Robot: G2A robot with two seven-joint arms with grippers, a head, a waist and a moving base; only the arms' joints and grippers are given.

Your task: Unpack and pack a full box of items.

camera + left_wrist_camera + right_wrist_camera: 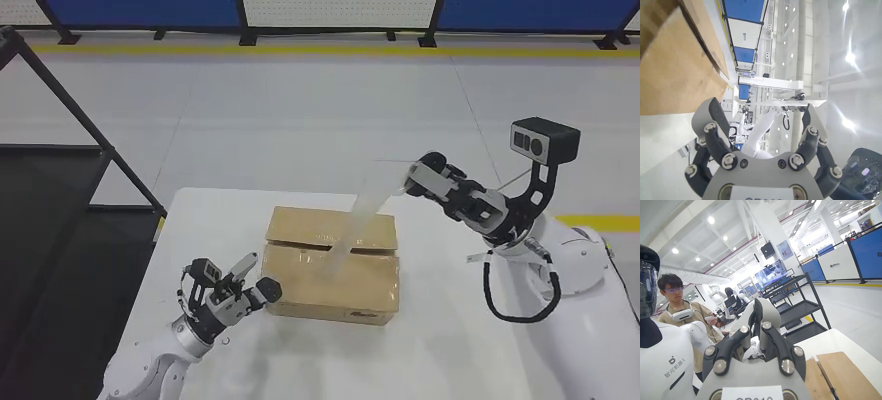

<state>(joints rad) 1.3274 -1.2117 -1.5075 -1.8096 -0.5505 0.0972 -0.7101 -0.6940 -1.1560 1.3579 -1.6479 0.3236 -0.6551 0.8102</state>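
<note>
The right gripper (412,181) (756,308) has its fingers pressed narrow together, pinching the upper end of a clear strip (352,222). It is held up above the far edge of the table (450,350), off the far right corner of the box (372,288). From the fingers the strip runs down at a slant over the box, its lower end hanging in the air above the two closed flaps. In the left wrist view the strip (791,103) shows as a thin pale band stretched out from that gripper (799,97).

The left gripper (236,288) (762,115) stands wide open with nothing between its fingers. It is raised above the level of the box top at the box's near left corner, pointing about level over the box; whether a fingertip touches the cardboard cannot be told.

The box is brown cardboard, lying flat near the middle of the table's width, closer to the far edge than to the near one; its top shows in the right wrist view (844,374).

A black rack (60,250) stands past the table's left edge.
</note>
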